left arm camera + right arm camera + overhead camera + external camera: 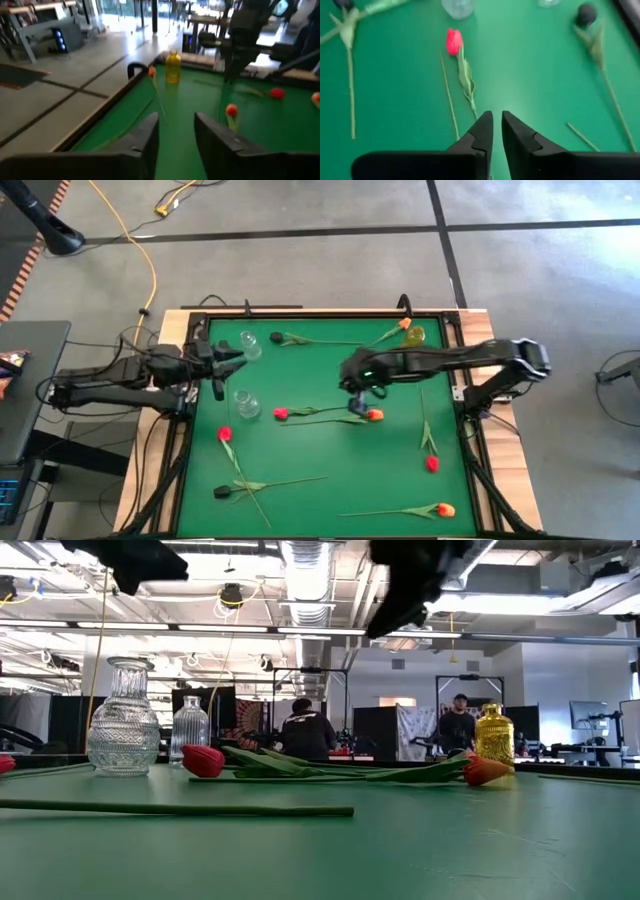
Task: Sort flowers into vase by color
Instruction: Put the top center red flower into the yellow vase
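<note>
Flowers, artificial tulips, loose on green table (390,470): red tulip (281,414) and orange tulip (375,415) mid-table, stems overlapping; others scattered. Right gripper (358,388) above these two, fingers nearly together, empty. Left gripper (235,360) at table's left edge between two clear vases (247,404), fingers parted, empty. Yellow vase (415,335) at far edge.

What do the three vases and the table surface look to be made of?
The two clear vases look like cut or pressed glass: transparent, ribbed, with the room showing through. The yellow vase seems tinted glass or plastic, glossy and translucent; I cannot tell which. The table surface looks like matte green felt or mat, without glare.
</note>
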Motion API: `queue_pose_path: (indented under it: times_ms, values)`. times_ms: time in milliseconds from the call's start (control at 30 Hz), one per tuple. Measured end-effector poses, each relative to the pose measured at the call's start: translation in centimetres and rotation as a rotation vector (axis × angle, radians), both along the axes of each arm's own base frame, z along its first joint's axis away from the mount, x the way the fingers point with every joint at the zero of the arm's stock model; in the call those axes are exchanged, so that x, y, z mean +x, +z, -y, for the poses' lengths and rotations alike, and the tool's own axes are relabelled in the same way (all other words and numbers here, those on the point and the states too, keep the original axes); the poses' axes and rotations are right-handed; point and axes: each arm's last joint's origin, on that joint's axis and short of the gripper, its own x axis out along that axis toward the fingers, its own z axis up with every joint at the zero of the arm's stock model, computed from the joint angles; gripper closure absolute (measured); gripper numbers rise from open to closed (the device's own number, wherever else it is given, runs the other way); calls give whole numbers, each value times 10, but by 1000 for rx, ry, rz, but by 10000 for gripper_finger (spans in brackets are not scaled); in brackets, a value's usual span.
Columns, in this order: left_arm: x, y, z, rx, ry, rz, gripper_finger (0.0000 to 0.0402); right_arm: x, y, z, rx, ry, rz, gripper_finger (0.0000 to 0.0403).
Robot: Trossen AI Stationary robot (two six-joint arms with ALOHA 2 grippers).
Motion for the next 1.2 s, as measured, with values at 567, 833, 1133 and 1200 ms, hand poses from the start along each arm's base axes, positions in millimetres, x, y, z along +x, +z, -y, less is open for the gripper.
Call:
queue_pose_path:
  times_ms: [567, 833, 1133, 1200]
  values:
    - [7, -3, -2, -24, 48, -15, 209, 57, -80, 5, -5, 170, -334, 208]
    - [9, -3, -4, -42, 128, -5, 209, 64, -111, 16, 31, 229, -417, 214]
    - [12, -5, -4, -59, 138, -10, 209, 58, -123, 19, 39, 238, -417, 226]
    - [12, -5, -4, -61, 139, -8, 209, 54, -131, 17, 43, 245, -430, 226]
